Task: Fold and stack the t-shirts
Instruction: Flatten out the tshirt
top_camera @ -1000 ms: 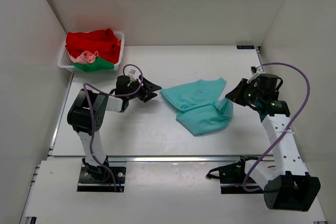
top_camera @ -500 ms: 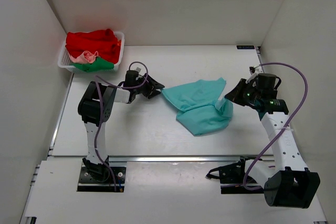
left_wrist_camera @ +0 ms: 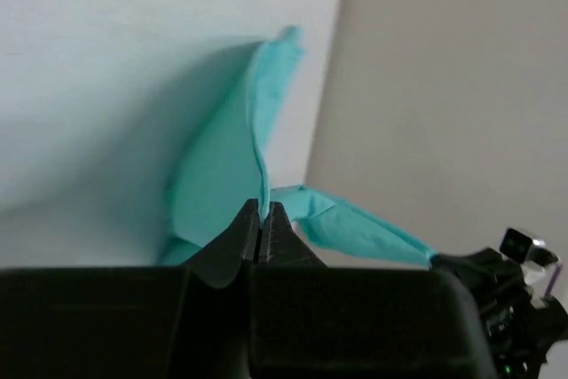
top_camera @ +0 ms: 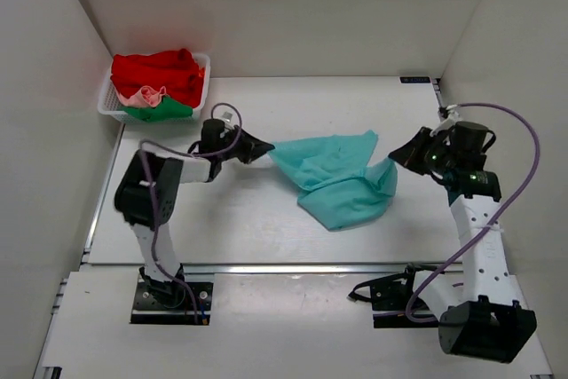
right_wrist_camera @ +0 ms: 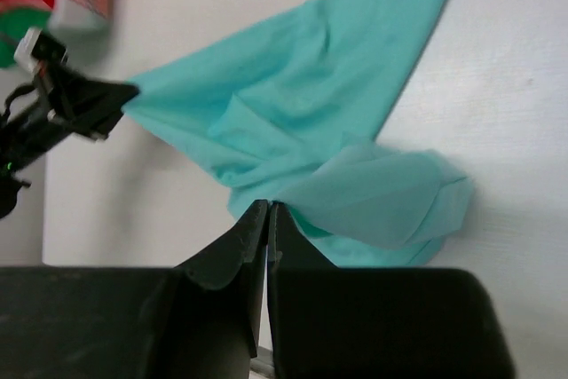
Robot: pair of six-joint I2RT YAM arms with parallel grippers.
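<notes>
Diff vs a second ago: left end effector (top_camera: pixel 266 146) was spread open, just short of the teal shirt (top_camera: pixel 337 179). Now it's clenched on the shirt's left corner. Left wrist view confirms it: fingertips (left_wrist_camera: pixel 264 217) pressed together with a thin teal edge (left_wrist_camera: pixel 222 175) pinched between them. The left elbow has swung back toward the near-left, with the forearm reaching right across the table (top_camera: pixel 222 210).

Right end effector (top_camera: pixel 395 156) was already closed and hasn't changed. It grips the shirt's right corner; right wrist view shows the tips (right_wrist_camera: pixel 267 210) together with a fold of the cloth (right_wrist_camera: pixel 302 104) running into them. The right arm has moved slightly right and toward the far side, and the right corner went with it. The shirt's left corner has barely moved.

Shirt position: mid-table, right of centre, between the two end effectors, bunched rather than flat. The long axis runs roughly left-right, from one held corner to the other. One pointed flap sticks out toward the far-right. The rounded bulk sags toward the near edge and lies on the table. In the left wrist view a teal strip stretches across to the right end effector.

Red shirt (top_camera: pixel 160 68), pink shirt (top_camera: pixel 146 95) and green shirt (top_camera: pixel 164 111) are piled unfolded in the basket (top_camera: pixel 105 106) at the far-left corner, same as before. They sit well apart from the right arm but close to the left one.
</notes>
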